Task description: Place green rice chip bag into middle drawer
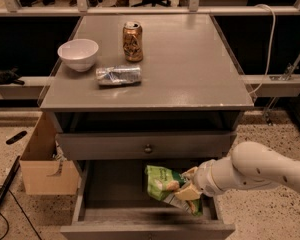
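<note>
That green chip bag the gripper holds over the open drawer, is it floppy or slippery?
Probably floppy: the green rice chip bag crumples where the gripper clamps it above the middle drawer. Its glossy film may slip. It hangs from one pinch, so probably light.

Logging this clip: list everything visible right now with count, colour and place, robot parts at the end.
cabinet: one, grey, centre of view.
bowl: one, white, back left of the cabinet top.
soda can: one, brown-gold, upright, right of the bowl.
drink can: one, silver-blue, lying in front of the soda can.
upper drawer front: one, grey, shut, with a round knob.
middle drawer: one, grey, pulled open.
green rice chip bag: one, bright green, within the middle drawer, right of centre.
cardboard box: one, tan, on the floor left of the cabinet.
arm: one, white, reaching in from the right.
gripper: one, beige, shut on the green rice chip bag over the middle drawer.
</note>
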You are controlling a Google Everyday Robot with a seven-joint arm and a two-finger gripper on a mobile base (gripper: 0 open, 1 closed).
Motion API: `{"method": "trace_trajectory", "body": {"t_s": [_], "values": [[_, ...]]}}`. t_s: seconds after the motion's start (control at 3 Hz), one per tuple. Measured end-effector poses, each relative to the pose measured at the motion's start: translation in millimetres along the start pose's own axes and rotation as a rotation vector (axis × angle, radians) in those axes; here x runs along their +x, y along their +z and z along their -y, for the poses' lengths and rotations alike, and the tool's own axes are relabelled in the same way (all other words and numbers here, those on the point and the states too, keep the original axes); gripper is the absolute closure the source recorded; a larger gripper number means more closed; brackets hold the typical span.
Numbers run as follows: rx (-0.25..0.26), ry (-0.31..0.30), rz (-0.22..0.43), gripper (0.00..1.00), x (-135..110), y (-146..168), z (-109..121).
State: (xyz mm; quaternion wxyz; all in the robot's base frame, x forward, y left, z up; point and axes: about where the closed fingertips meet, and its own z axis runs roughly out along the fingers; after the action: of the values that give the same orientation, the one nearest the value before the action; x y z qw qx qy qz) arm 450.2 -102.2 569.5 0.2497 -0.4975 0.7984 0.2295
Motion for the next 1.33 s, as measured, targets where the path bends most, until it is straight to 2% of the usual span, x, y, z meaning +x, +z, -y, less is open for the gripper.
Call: {"method": "trace_trajectory", "body": {"t_s": [0.33, 0.67, 1.33], "values": [[-0.005, 0.004, 0.0, 1.0, 2, 2, -1], [-0.029, 0.02, -0.03, 1.0, 7, 24, -2], [-0.107, 0.054, -0.157, 1.0, 34, 102, -1]]}}
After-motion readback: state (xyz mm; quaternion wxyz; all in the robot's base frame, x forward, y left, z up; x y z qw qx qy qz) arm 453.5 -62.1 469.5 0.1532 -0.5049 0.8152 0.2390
